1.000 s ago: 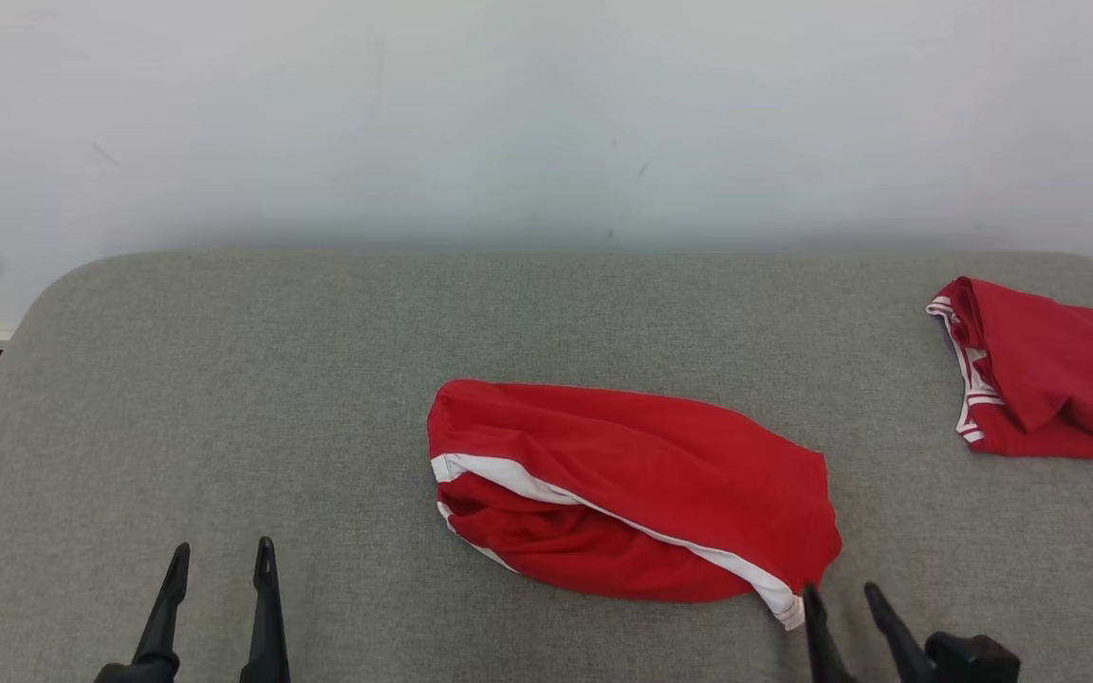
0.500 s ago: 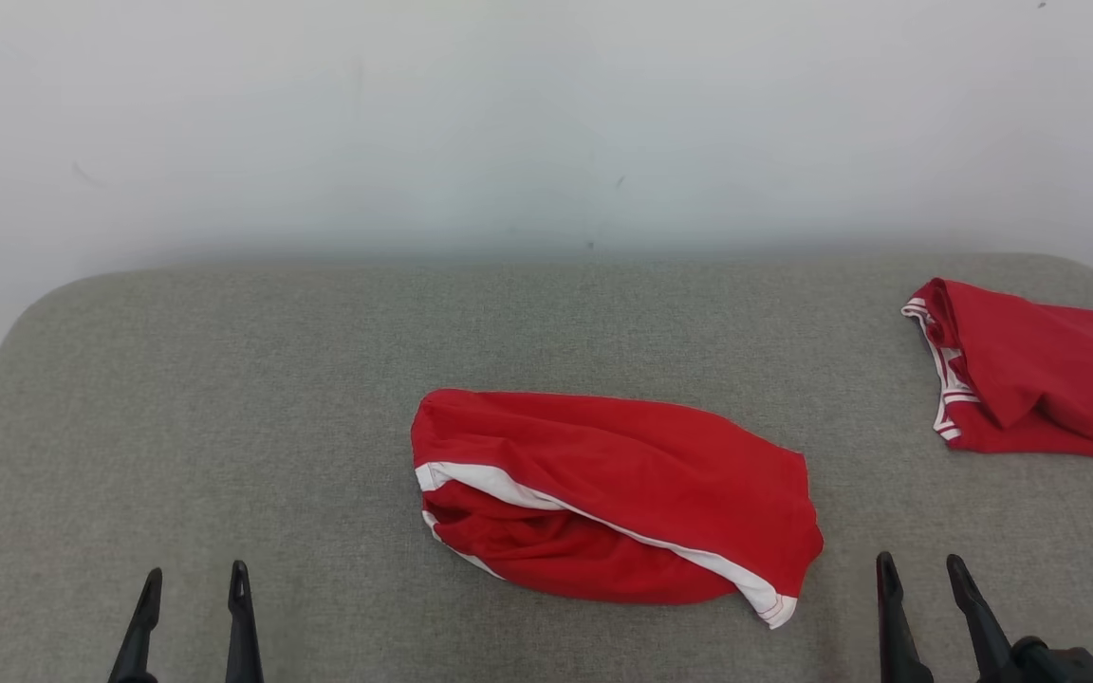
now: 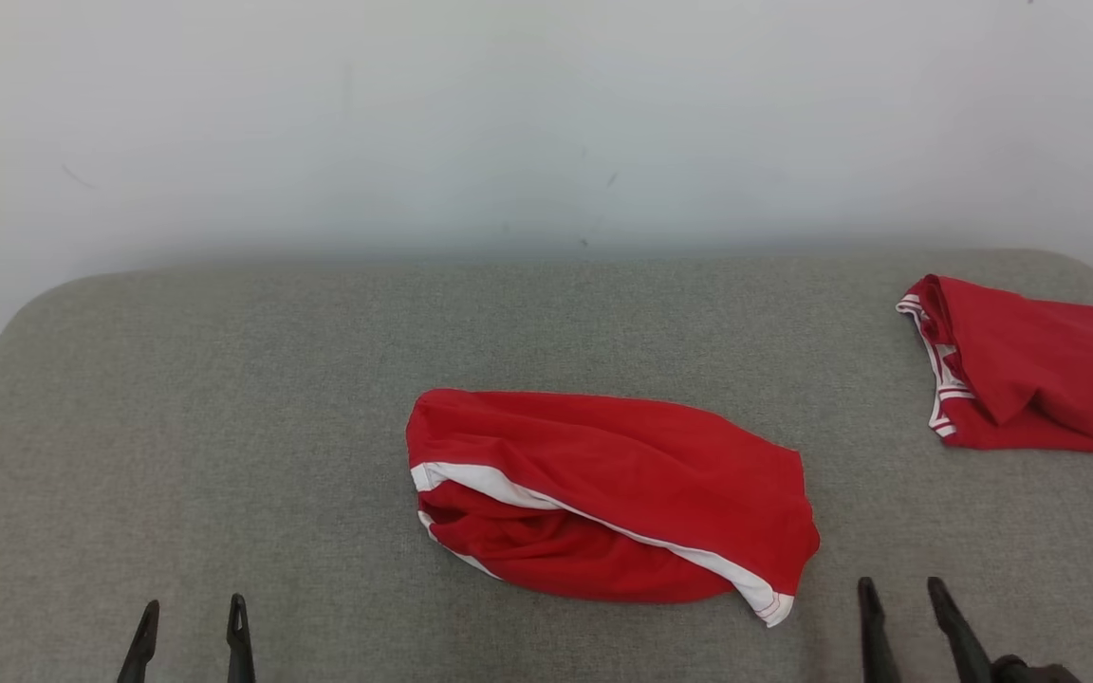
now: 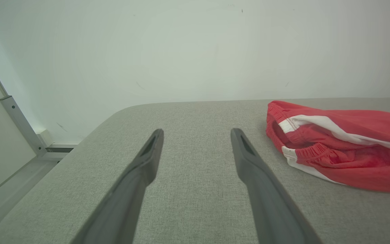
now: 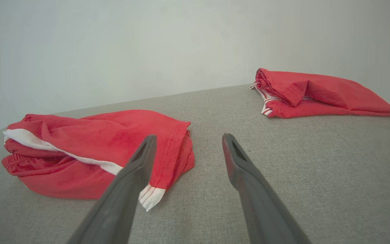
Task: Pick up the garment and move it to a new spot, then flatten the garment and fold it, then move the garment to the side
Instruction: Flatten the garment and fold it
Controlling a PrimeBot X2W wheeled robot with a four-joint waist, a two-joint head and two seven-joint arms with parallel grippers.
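Jaws spread wide, grey fabric surface (image 3: 224, 379), rounded corners, plain white wall (image 3: 509, 114)

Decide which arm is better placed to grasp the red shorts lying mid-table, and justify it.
Right, probably. The right fingers stand open just beside the white-hemmed near corner of the shorts, while the left fingers, also open, sit farther off across bare grey table.
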